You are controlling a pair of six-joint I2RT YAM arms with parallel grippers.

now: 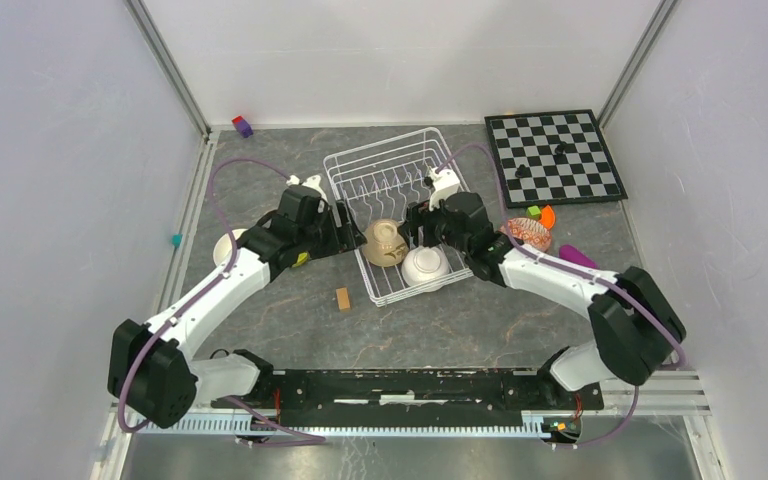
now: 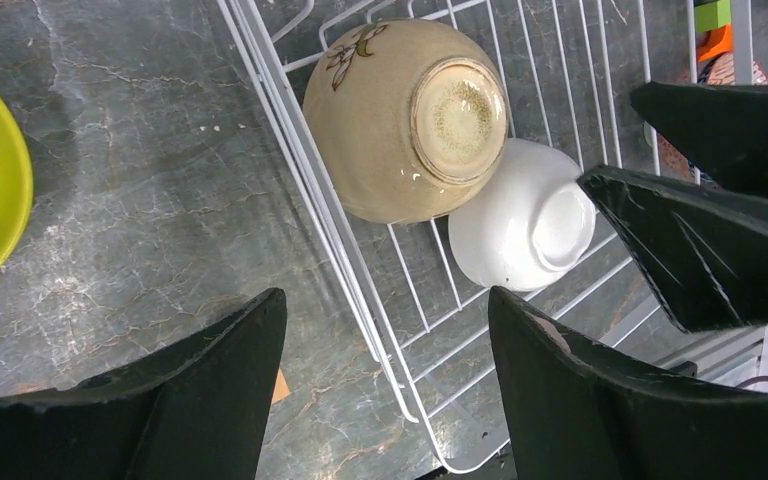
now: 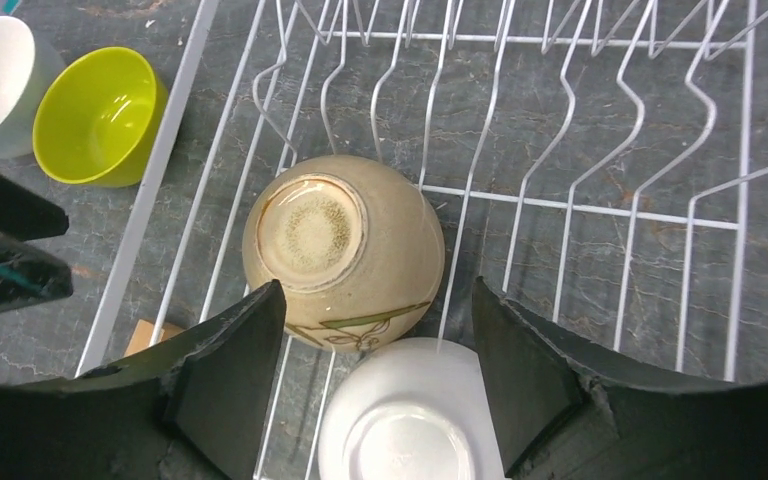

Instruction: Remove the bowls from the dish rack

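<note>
Right tool (image 3: 375,300) spread apart, upturned tan bowl (image 3: 345,250) centred just ahead, inside dish rack (image 3: 173,110) by its left rim, touching white bowl (image 3: 410,420). Left tool (image 2: 385,300) apart too, over that rim; right looks nearer.

Between the matt black, rough-edged plastic fingers (image 3: 225,370) of the right hand (image 3: 375,300), the tan bowl (image 3: 360,260) looks like glossy glazed ceramic. The white bowl (image 3: 410,420), nearer the palm, is smooth and shiny. The dish rack (image 3: 580,207) is smooth white-coated wire, on a dull, veined, stone-look worktop (image 2: 140,200).
</note>
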